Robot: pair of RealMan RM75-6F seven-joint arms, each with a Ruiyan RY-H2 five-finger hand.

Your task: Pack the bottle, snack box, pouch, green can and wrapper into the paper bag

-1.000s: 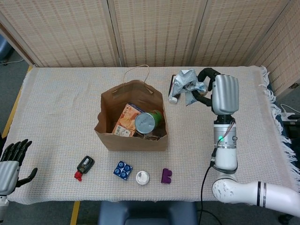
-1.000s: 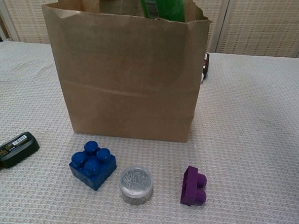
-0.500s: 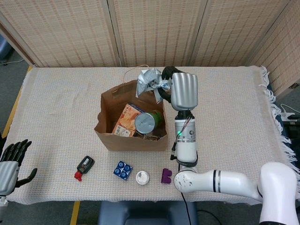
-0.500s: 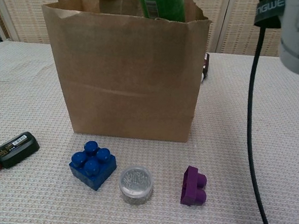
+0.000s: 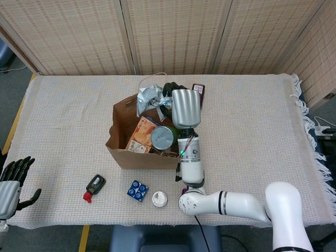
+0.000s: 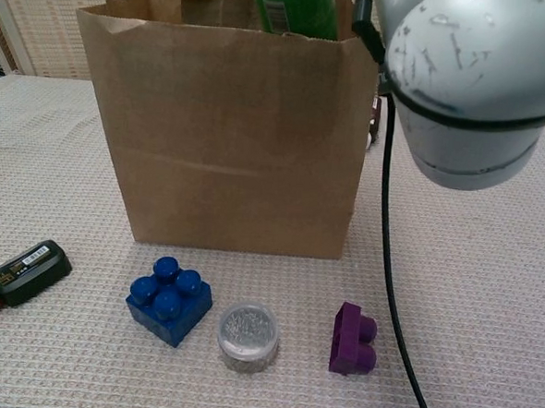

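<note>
While the left hand (image 5: 11,184) rests spread and empty at the table's corner, the right hand (image 5: 181,105) grips the crumpled wrapper (image 5: 148,97) over the paper bag's (image 5: 123,118) rear rim.

I can read nothing here: the print on the green can (image 6: 292,9) and the black marker's (image 6: 30,270) label is too small.
</note>
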